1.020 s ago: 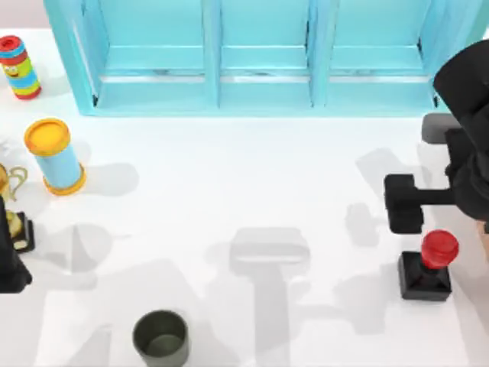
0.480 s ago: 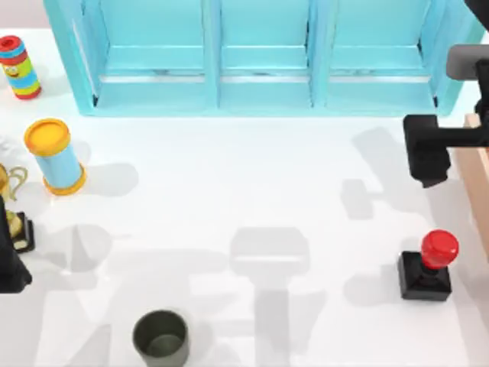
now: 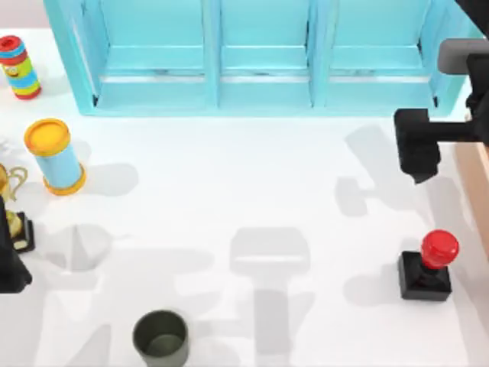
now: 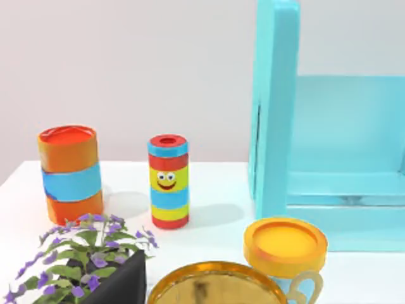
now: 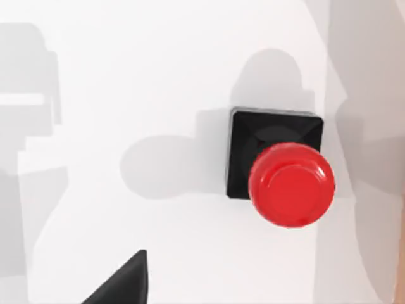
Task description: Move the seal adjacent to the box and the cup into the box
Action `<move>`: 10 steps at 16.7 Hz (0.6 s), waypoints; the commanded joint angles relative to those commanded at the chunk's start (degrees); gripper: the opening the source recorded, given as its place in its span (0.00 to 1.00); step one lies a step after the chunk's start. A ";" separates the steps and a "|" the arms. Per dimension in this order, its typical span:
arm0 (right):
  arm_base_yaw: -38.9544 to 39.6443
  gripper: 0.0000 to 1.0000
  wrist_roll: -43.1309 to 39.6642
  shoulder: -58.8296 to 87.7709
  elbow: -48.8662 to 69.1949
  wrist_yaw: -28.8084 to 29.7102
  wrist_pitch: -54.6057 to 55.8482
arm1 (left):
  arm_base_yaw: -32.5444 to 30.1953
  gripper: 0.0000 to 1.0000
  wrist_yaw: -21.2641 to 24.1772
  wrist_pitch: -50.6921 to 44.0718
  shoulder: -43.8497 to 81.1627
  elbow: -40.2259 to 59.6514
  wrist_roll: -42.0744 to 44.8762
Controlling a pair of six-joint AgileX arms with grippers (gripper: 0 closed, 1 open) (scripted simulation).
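The turquoise shelf unit point(image 3: 260, 57) is spanning the table's far edge, its compartments bare. A strip of the tan box point(image 3: 475, 187) is showing at the right edge. The right gripper point(image 3: 419, 145) is hanging near that edge — whether its fingers are parted, I cannot tell. The left arm point(image 3: 9, 256) is sitting at the left edge. The blue cylinder point(image 3: 55, 155) is standing near it. The cup point(image 3: 161, 337) — nothing inside — is resting at the near edge. The seal point(image 3: 428, 266) is standing upright just beside the box.
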 joint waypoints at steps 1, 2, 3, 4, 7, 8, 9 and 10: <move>1.54 1.00 1.77 1.67 1.53 -0.06 -0.47 | 0.00 1.00 0.00 0.00 0.00 0.00 0.00; 3.60 1.00 3.89 3.84 3.50 -0.34 -0.81 | 0.00 1.00 0.00 0.00 0.00 0.00 0.00; 5.97 1.00 6.18 6.20 5.71 -0.80 -1.01 | 0.00 1.00 0.00 0.00 0.00 0.00 0.00; 8.45 1.00 8.63 8.76 7.95 -1.32 -1.09 | 0.00 1.00 0.00 0.00 0.00 0.00 0.00; 14.55 1.00 15.04 15.36 13.58 -2.19 -1.43 | 0.00 1.00 0.00 0.00 0.00 0.00 0.00; 16.54 1.00 16.73 17.22 14.87 -2.23 -1.86 | 0.00 1.00 0.00 0.00 0.00 0.00 0.00; 18.59 1.00 18.20 19.04 16.47 -2.36 -2.22 | 0.00 1.00 0.00 0.00 0.00 0.00 0.00; 20.50 1.00 19.73 20.84 18.21 -2.57 -2.36 | 0.00 1.00 0.00 0.00 0.00 0.00 0.00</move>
